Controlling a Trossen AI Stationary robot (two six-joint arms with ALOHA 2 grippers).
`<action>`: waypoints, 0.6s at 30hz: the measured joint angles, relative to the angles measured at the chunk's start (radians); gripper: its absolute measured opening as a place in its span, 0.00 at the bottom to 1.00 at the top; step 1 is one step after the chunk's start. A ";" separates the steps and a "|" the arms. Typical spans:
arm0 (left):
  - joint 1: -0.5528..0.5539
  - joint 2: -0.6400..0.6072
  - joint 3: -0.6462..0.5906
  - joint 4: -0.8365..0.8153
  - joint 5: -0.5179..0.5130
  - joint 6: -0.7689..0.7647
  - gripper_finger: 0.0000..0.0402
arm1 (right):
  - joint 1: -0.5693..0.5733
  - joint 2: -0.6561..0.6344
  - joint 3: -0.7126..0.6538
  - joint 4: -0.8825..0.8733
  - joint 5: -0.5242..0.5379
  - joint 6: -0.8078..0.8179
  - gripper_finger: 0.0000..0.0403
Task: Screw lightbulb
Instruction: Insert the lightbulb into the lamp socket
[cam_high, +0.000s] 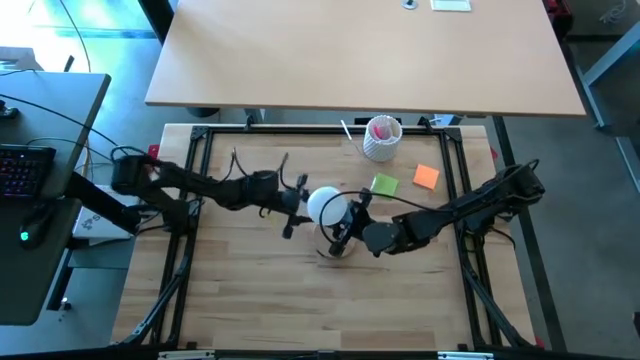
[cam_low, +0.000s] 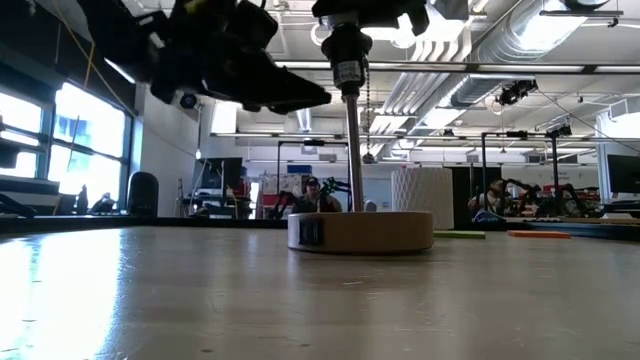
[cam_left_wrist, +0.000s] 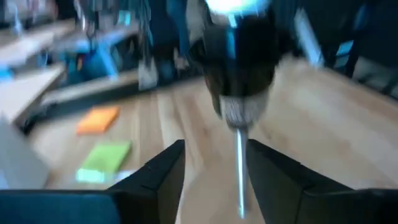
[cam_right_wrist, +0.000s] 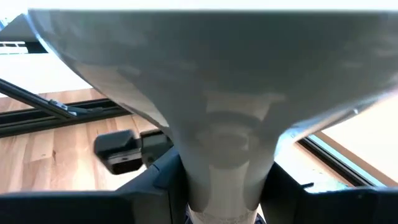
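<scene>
The white lightbulb (cam_high: 325, 205) stands globe up above the black socket (cam_low: 345, 50), which tops a thin metal rod (cam_low: 353, 150) on a round wooden base (cam_low: 360, 230) at mid-table. My right gripper (cam_high: 345, 225) reaches in from the table's right and is shut on the bulb; the right wrist view is filled by the globe (cam_right_wrist: 211, 68). My left gripper (cam_high: 298, 208) comes from the left and is open. Its fingers (cam_left_wrist: 168, 168) stand short of the socket (cam_left_wrist: 239, 62) and rod, apart from them. Whether the screw base sits in the socket is hidden. My right gripper pinches the bulb's narrow neck (cam_right_wrist: 227, 180), just below the globe, between its two fingers (cam_right_wrist: 163, 180). The fingers come in about level from the table's right. The bulb is upright, globe on top, its lower end over the socket.
A white ribbed cup (cam_high: 382, 138) with pink contents stands at the far side, with a green note (cam_high: 385, 184) and an orange note (cam_high: 426, 177) near it. A larger table (cam_high: 360, 50) lies beyond the far edge. People (cam_low: 315, 195) show in the room behind.
</scene>
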 joint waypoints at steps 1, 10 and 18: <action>0.015 0.025 -0.005 0.071 0.046 -0.007 0.42 | 0.001 0.000 0.000 -0.001 0.006 0.002 0.34; 0.096 0.302 0.143 0.280 0.474 -0.112 0.49 | 0.001 0.000 0.000 -0.011 0.011 0.026 0.34; 0.137 0.363 0.264 0.275 0.698 -0.190 0.42 | 0.001 0.000 0.000 -0.014 0.009 0.033 0.34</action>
